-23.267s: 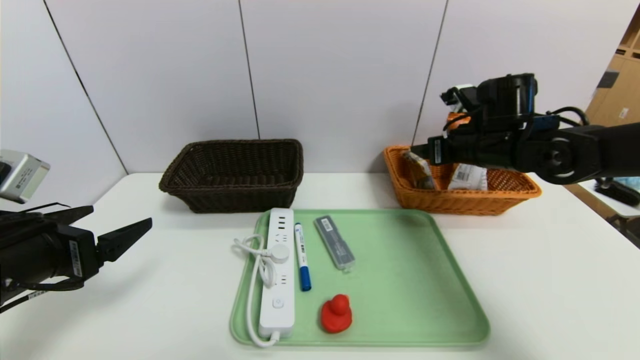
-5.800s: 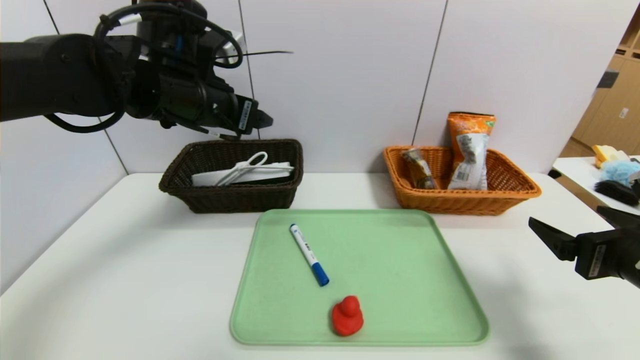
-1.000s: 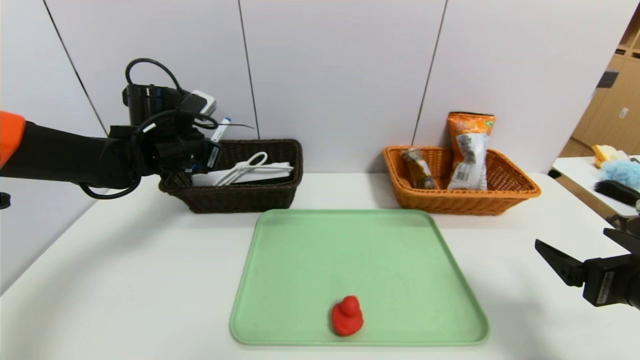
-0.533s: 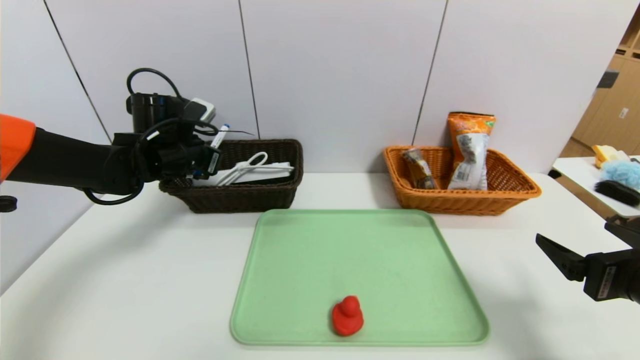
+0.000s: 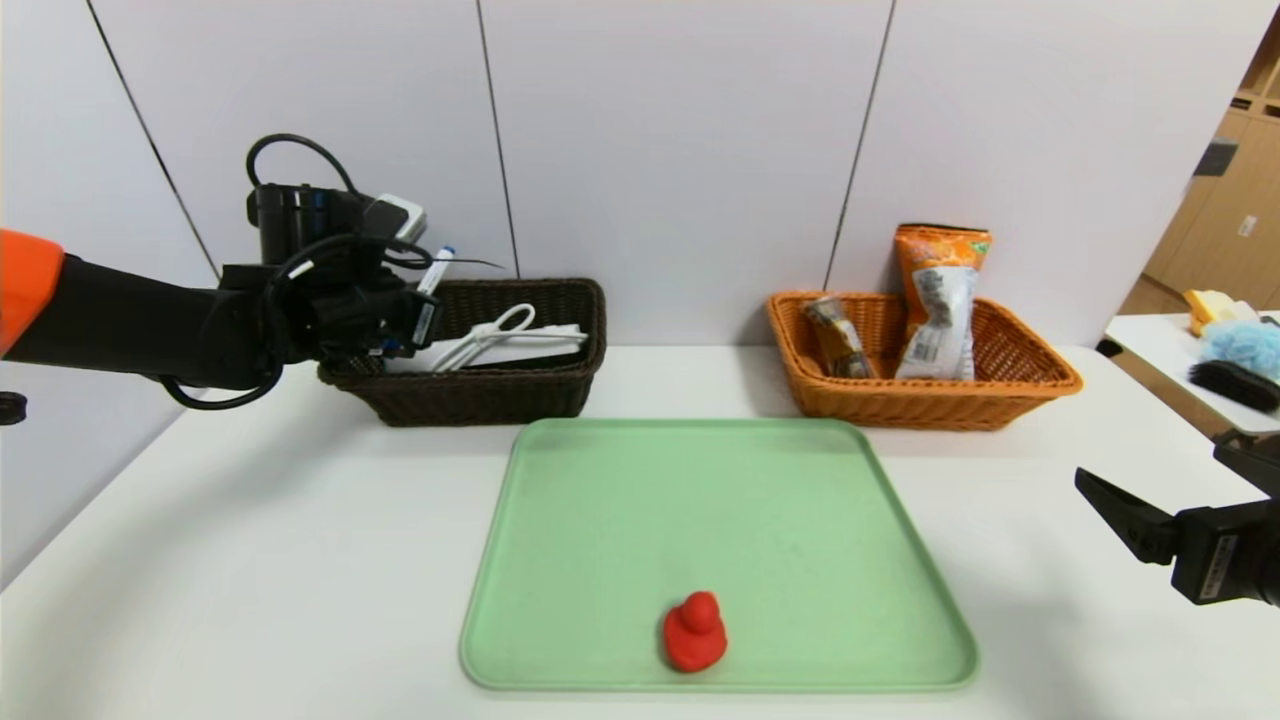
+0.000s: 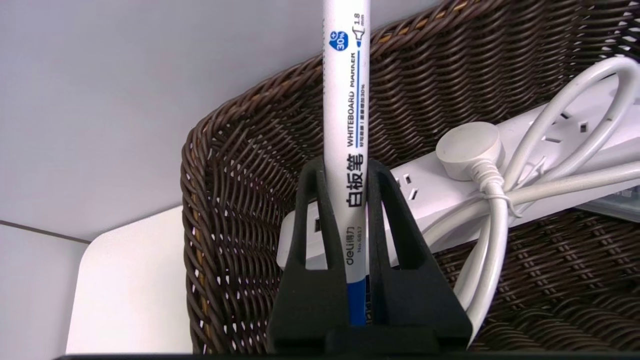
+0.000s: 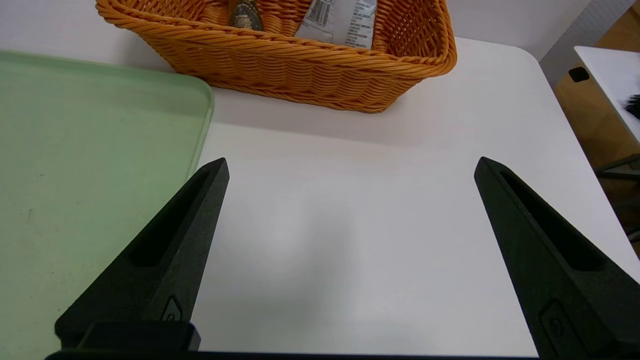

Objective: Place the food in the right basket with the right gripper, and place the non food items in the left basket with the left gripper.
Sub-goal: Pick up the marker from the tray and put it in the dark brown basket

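My left gripper (image 6: 344,172) is shut on a white whiteboard marker (image 6: 346,100) with a blue cap, held over the left end of the dark brown left basket (image 5: 470,390); the marker (image 5: 434,268) sticks up past the fingers. Inside that basket lies a white power strip (image 6: 525,145) with its coiled cord. A red toy duck (image 5: 694,632) sits on the green tray (image 5: 800,600) near its front edge. The orange right basket (image 5: 930,405) holds an orange snack bag (image 5: 938,300) and a dark wrapped snack (image 5: 836,338). My right gripper (image 7: 350,170) hangs open over bare table right of the tray.
The white table (image 5: 250,560) ends on the left against a wall and on the right near my right gripper (image 5: 1160,520). A side table at the far right carries a blue and a black object (image 5: 1235,360). Grey wall panels stand right behind both baskets.
The left gripper with the marker has barely shifted above the left basket's end over the last second. The right gripper has drifted slightly lower.
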Robot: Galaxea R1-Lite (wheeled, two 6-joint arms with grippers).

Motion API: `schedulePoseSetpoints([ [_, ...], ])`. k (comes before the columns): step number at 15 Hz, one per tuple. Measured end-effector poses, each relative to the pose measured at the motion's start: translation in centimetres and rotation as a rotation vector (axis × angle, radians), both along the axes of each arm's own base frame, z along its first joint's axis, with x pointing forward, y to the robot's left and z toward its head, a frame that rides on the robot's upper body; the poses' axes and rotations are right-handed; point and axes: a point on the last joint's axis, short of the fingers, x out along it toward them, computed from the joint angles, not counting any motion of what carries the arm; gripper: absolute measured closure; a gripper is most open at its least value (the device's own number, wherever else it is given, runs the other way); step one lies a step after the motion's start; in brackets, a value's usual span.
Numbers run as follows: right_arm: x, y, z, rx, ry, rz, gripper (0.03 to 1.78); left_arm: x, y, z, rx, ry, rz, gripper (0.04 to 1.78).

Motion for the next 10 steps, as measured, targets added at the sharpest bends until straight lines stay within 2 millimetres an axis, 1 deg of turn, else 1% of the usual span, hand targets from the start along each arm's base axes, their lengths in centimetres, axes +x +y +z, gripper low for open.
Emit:
schedulePoseSetpoints([
  [4,-0.08,-0.01,0.04,-0.001,-0.004,0.000,0.12,-0.30,0.08,0.29,0.003,-0.003,0.000,1.65],
  [5,-0.08,-0.01,0.03,-0.001,-0.003,0.001,0.12,-0.37,0.09,0.32,0.004,-0.003,-0.001,1.54],
  [6,-0.08,-0.01,0.06,-0.002,-0.005,0.002,0.12,-0.41,0.09,0.36,0.003,-0.004,0.000,1.36],
  [8,-0.06,-0.01,0.13,-0.002,-0.007,0.001,0.12,-0.44,0.10,0.38,-0.001,-0.006,0.003,1.08],
  [10,-0.05,0.00,0.17,-0.001,-0.009,0.002,0.12,-0.56,0.10,0.38,-0.003,-0.005,0.003,0.86],
])
